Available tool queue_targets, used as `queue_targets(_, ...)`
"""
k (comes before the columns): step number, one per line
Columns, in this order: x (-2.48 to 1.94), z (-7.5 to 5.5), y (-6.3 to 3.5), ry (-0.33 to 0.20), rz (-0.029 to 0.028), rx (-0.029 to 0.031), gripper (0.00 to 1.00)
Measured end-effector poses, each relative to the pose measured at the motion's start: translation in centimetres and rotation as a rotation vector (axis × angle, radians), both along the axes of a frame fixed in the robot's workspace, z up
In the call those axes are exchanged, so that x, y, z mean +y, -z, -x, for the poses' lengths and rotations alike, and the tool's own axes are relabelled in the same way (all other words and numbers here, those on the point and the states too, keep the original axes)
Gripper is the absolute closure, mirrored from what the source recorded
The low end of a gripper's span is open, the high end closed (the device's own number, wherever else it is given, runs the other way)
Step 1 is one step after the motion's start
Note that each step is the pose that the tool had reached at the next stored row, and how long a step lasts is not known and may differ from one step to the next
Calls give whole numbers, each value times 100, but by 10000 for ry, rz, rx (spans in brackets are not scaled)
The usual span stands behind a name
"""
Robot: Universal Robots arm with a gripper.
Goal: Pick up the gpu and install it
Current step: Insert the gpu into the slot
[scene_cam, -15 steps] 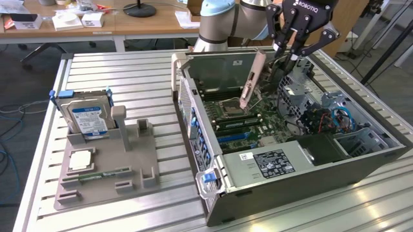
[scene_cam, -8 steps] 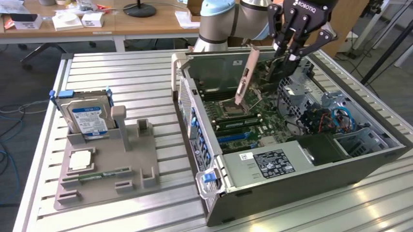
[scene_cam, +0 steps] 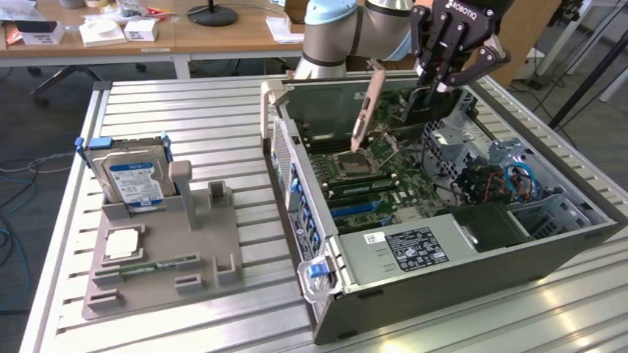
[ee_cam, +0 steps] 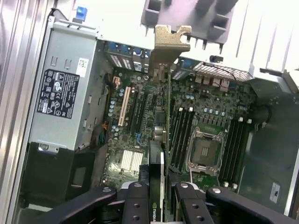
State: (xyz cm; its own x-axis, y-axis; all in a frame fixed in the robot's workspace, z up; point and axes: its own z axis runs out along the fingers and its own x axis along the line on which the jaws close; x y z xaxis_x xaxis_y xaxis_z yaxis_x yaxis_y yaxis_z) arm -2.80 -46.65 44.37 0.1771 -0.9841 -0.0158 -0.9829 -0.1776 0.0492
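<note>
1. Hard drive point(scene_cam: 132, 180): upright in a grey holder point(scene_cam: 162, 276), well apart from the computer case point(scene_cam: 549, 257), on the exterior view's left.
2. Gpu point(scene_cam: 412, 107): hangs edge-down above the case's open interior. Probably light, stiff and fragile; best gripped by its bare upper edge.
3. Pincer point(scene_cam: 443, 82): above the case, pinching the gpu's flat faces.

gpu point(scene_cam: 369, 110): thin dark card, metal end bracket
state: gripped between the jaws
pose: on edge, bracket slanted
place: above the open computer case point(scene_cam: 549, 243), over its motherboard point(scene_cam: 378, 173)
</note>
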Motion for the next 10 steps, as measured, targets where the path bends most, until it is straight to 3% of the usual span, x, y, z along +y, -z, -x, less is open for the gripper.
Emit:
queue_targets(4, 0, 0, 2, 616, 1, 0, 74)
queue_targets(9, 0, 0, 3, 617, -1, 0, 74)
queue_targets(10, 0, 4, 5, 616, -2, -36, 74)
